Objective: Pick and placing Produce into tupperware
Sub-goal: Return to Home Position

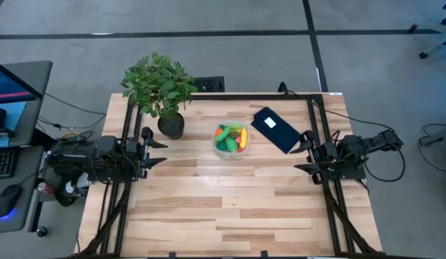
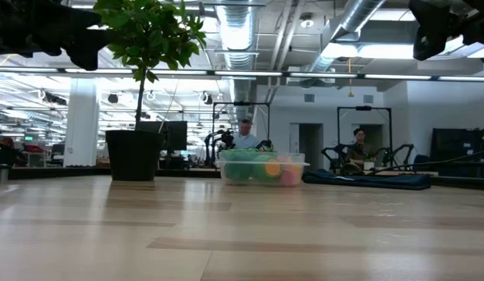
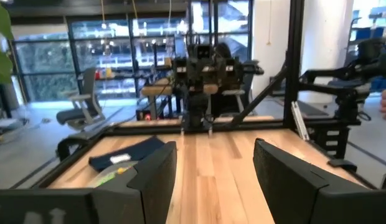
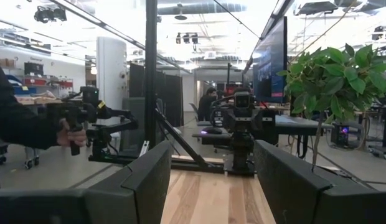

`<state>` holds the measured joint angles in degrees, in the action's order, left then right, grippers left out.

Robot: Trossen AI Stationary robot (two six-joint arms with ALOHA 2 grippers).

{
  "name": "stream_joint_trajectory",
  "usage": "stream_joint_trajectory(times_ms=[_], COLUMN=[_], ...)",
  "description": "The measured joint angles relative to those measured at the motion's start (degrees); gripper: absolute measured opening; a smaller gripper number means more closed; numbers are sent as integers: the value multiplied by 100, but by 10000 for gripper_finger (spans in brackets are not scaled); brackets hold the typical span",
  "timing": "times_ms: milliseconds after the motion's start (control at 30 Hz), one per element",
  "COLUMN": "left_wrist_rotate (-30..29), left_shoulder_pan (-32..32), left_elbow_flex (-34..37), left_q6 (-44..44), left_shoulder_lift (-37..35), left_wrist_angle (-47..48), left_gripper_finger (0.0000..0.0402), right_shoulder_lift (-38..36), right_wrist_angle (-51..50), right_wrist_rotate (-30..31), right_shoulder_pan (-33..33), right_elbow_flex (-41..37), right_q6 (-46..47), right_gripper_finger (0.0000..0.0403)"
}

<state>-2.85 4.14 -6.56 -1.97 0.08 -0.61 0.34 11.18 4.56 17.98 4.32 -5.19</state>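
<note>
Label (image 1: pixel 270 123) first: a white patch on the black slab (image 1: pixel 275 130). We can't read its writing in any view.

High view: the tupperware (image 1: pixel 231 139) sits on the table (image 1: pixel 230 208) between the plant (image 1: pixel 160 85) and the slab, touching neither. The produce (image 1: pixel 230 137) is inside it; we make out green, orange, yellow and a bit of red. The left gripper (image 1: pixel 159 153) is at the table's left edge, jaws apart, holding nothing. The right gripper (image 1: pixel 302 157) is at the right edge, jaws apart, holding nothing, just beside the slab's near corner.

Low view: the tupperware (image 2: pixel 261 168) stands upright, with green, orange and pink showing through its wall. Pot (image 2: pixel 133 154) on one side, slab lying flat on the other. Of the arms, only dark parts show in the top corners. Two people (image 2: pixel 243 134) are in the room behind.

Left wrist view: fingers (image 3: pixel 152 180) wide apart over bare wood. The right arm (image 3: pixel 205 68) is opposite. Slab and label are off to one side.

Right wrist view: fingers (image 4: pixel 149 180) wide apart, with the left arm (image 4: pixel 243 124) opposite. Here we see a person's sleeve (image 4: pixel 15 121) and a hand (image 4: pixel 65 134) gripping a dark handle.
</note>
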Motion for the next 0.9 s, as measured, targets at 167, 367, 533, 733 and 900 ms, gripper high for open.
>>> stream_joint_trajectory(times_ms=[167, 367, 533, 733, 900], left_wrist_rotate=[0, -53, -154, -498, -507], left_shoulder_pan=[0, 0, 0, 0, 0], left_elbow_flex=[315, 591, 594, 596, 598], left_q6=[-106, -99, -420, -744, -751], left_shoulder_lift=[2, 0, 2, 2, 2], left_wrist_angle=[-562, -1083, -1174, -1006, -998], left_gripper_finger=[203, 203, 203, 203, 203], right_shoulder_lift=[0, 0, 0, 0, 1], right_wrist_angle=[1, 91, 107, 102, 24], right_wrist_rotate=[-2, -7, -9, -43, -334], right_shoulder_pan=[1, 2, 2, 2, 2], right_elbow_flex=[0, 0, 0, 0, -2], right_q6=[4, 10, 6, -223, -567], right_gripper_finger=[221, 221, 221, 221, 221])
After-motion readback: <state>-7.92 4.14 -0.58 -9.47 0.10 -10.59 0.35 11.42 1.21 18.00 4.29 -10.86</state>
